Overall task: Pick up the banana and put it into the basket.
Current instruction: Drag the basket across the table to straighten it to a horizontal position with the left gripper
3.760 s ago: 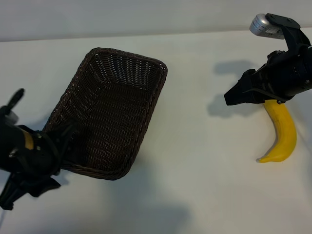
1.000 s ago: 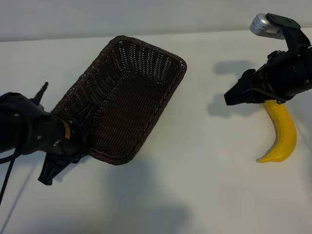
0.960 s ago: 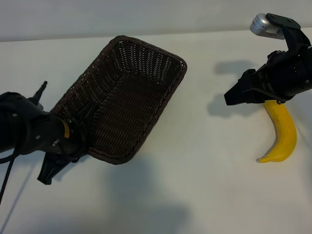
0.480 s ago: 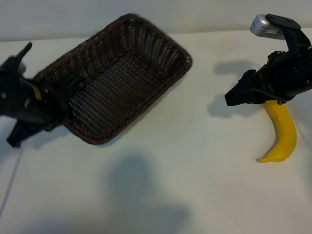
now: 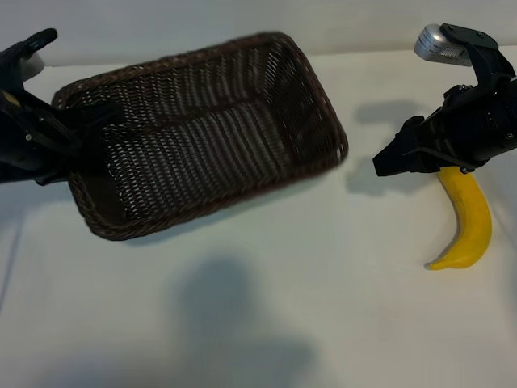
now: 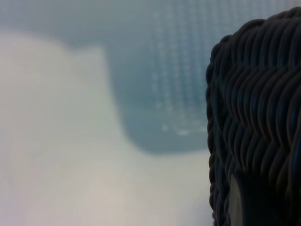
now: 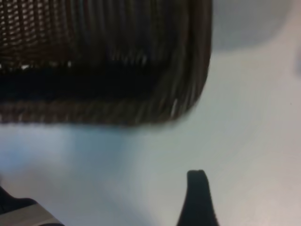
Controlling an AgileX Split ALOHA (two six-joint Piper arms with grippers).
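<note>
Meanwhile the left hand is clamped on the rim of the dark brown woven wicker basket, lifted off the white worktop, while the curved yellow banana lies just below the right hand, whose fingers stand apart.

There is 1 basket, dark brown and woven. There is 1 banana, yellow and curved. There are 2 claws: the left claw and the right claw. All are over 1 white table.
</note>
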